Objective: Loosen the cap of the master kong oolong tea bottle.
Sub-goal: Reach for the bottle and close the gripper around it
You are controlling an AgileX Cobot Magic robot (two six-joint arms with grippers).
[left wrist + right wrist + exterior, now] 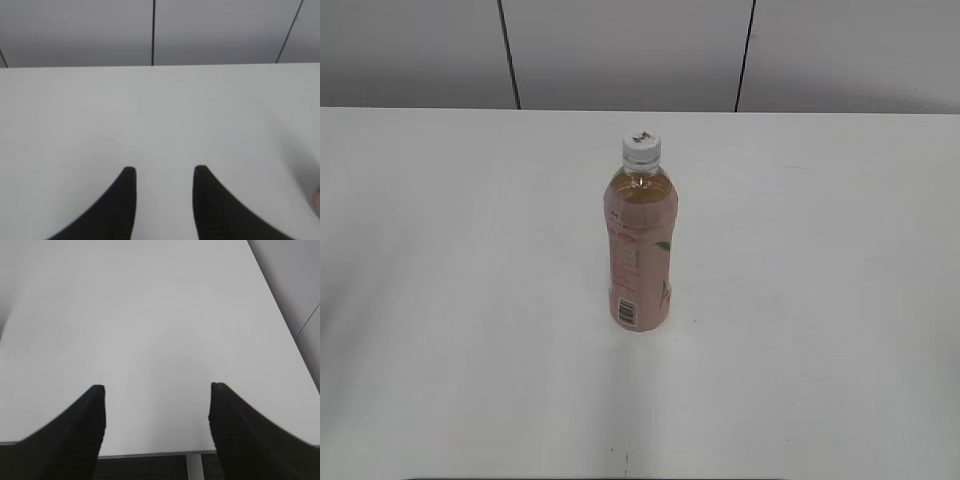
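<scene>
Left gripper (164, 172) black tapered fingers, right gripper (157, 390) black, seemingly ribbed inner faces

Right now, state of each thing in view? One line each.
bottle: upright on the table, mostly full of amber tea, nothing touching it.
cap: on the bottle neck; cannot tell if loosened.
left gripper: open, empty, over bare table.
right gripper: open wide, empty, near the table's front edge.
</scene>
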